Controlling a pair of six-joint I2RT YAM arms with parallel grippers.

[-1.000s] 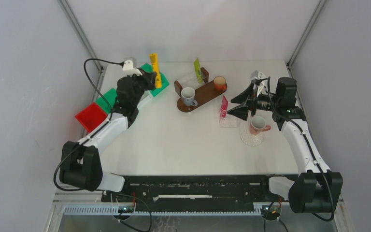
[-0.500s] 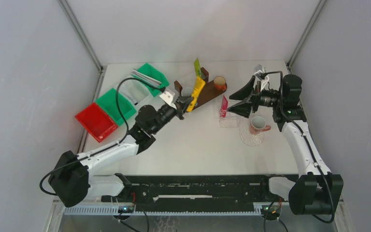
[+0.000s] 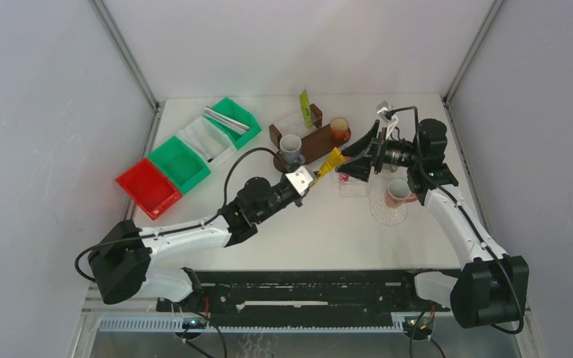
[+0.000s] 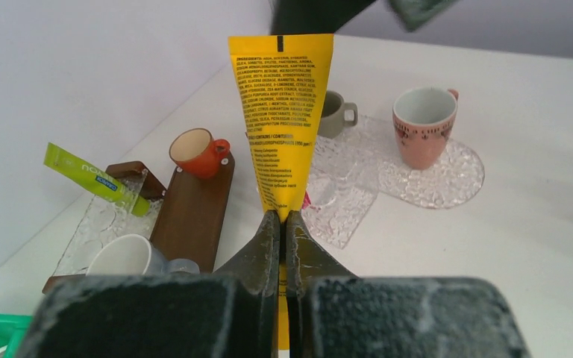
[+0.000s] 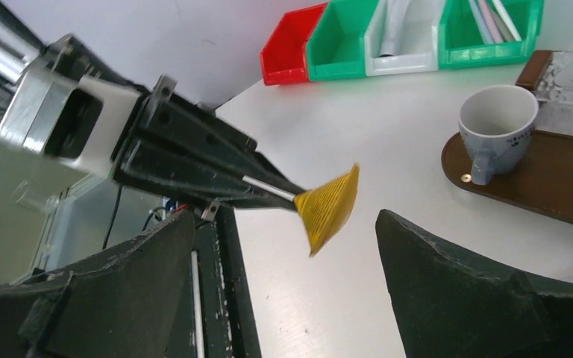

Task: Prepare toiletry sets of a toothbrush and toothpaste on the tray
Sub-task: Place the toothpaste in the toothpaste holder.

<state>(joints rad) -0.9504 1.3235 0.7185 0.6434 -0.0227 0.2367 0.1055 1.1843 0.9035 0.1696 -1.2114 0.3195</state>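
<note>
We are noting the left tool (image 4: 283, 224) clamping the tube (image 4: 283, 127) over the middle of the bench (image 3: 321, 239). The tube's long axis is pointing toward the far right corner, its free end lying at the gaping right tool (image 5: 280, 224).

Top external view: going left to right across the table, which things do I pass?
Red bin → near green bin → white bin → far green bin → grey mug → yellow tube, held by the left gripper → pink mug.
</note>
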